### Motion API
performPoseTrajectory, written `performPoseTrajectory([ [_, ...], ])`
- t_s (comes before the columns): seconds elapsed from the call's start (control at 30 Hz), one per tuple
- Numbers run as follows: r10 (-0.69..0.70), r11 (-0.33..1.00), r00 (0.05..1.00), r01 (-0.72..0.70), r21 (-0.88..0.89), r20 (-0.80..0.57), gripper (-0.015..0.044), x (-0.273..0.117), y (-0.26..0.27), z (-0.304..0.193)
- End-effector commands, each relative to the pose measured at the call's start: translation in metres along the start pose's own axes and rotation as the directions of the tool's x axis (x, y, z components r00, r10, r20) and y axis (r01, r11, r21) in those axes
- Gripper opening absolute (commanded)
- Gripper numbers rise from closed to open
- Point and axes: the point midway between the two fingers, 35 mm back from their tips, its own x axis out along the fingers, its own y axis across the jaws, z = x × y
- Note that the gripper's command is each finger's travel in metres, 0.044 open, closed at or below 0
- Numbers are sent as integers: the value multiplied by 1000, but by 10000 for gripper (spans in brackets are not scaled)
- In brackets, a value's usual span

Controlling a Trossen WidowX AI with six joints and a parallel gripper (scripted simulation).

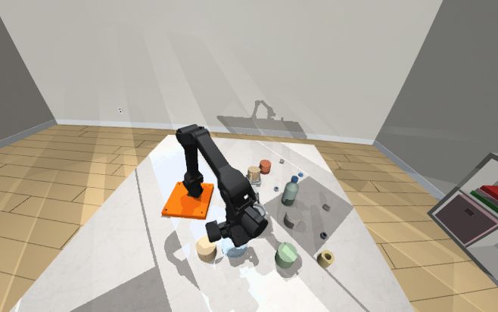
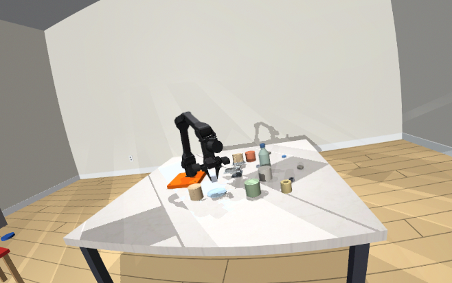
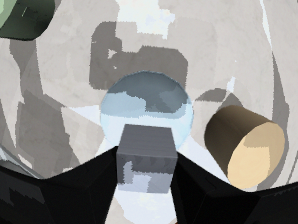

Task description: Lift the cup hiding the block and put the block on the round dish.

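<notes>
- Gripper clenched on block: small grey cube with flat faces and mottled shading.
- Block hangs over pale blue round dish, at its 6 o'clock edge.
- Tan cylinder at the dish's 3 o'clock.

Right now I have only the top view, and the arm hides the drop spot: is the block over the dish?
Observer: In the wrist view the grey block, clamped between the jaws, lines up with the pale blue dish.
Operator: Touching it yet?
Observer: No; the exterior view shows a gap between block and dish.
Operator: Anything on the dish?
Observer: Nothing shows on the part the wrist view sees.
</notes>
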Motion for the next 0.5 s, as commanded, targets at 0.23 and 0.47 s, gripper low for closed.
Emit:
performPoseTrajectory([
  [0.23,-1,1000,1000,1,-13,6,0,39,-1,1],
  [0.47,-1,1000,1000,2,-13,6,0,45,-1,1],
])
